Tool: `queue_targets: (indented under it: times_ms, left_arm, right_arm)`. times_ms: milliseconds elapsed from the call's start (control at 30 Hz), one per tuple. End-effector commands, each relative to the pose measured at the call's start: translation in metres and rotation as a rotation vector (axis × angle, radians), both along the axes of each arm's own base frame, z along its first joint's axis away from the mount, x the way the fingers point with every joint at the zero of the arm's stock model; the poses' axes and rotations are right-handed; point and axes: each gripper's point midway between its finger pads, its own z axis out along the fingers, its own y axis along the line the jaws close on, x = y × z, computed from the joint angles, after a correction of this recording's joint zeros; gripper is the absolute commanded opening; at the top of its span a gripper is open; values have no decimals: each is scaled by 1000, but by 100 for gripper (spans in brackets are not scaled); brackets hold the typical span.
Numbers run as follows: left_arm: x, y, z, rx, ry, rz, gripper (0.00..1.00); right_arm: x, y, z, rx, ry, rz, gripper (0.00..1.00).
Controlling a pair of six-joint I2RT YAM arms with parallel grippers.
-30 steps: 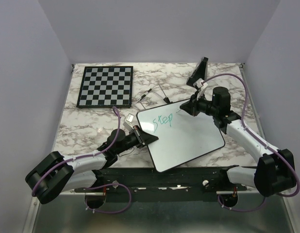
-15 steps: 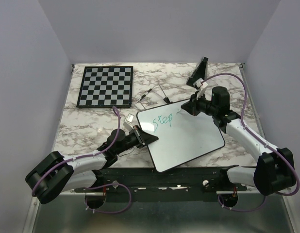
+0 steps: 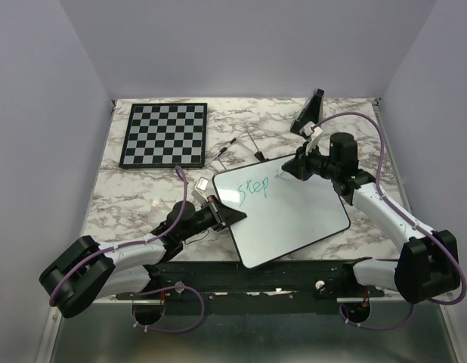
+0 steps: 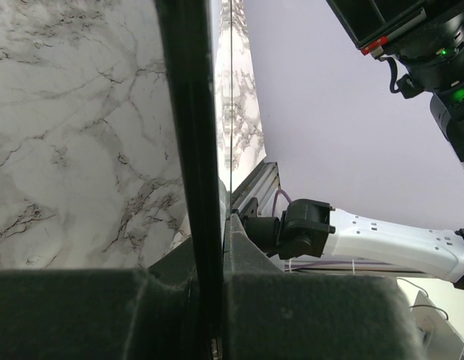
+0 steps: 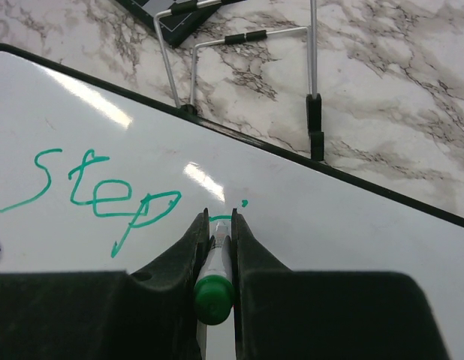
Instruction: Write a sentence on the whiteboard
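Left fingers [image 4: 89,315] clamp the whiteboard [image 3: 294,219] at its left rim; right fingers [image 5: 307,315] pinch a green marker [image 5: 214,296] beside "Step" [image 5: 89,191].

Right hand [image 3: 297,167] nudged slightly rearward; sentence [image 3: 254,189] gained short stroke after "Step".

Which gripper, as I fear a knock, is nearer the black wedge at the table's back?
Right. The right gripper, marker on the whiteboard, is just in front of the wedge; the left gripper clamps the whiteboard's left edge, much farther.
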Motion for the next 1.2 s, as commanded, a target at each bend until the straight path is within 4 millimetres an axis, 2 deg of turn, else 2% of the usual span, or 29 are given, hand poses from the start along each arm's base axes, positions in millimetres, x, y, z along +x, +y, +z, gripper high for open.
queue_targets:
  times_ms: [0,633,733,867,967,1167]
  left_arm:
    - [1,2,3,27,-94,1,0]
    - [1,2,3,27,-96,1,0]
    - [1,2,2,29,-94,1,0]
    - [1,1,2,28,-92,-2,0]
    - [1,1,2,29,-94,-2,0]
    - [0,3,3,27,-96,2,0]
  right_arm:
    - [-16,9,1,-13,33,119,1]
    - [-45,8,-10,-50,82,215,0]
    - [-34,2,-11,-76,70,158,1]
    - [-7,-9,-5,-115,17,34,0]
    - [5,-11,1,-107,-5,-7,0]
    - [12,-6,11,-85,-28,-4,1]
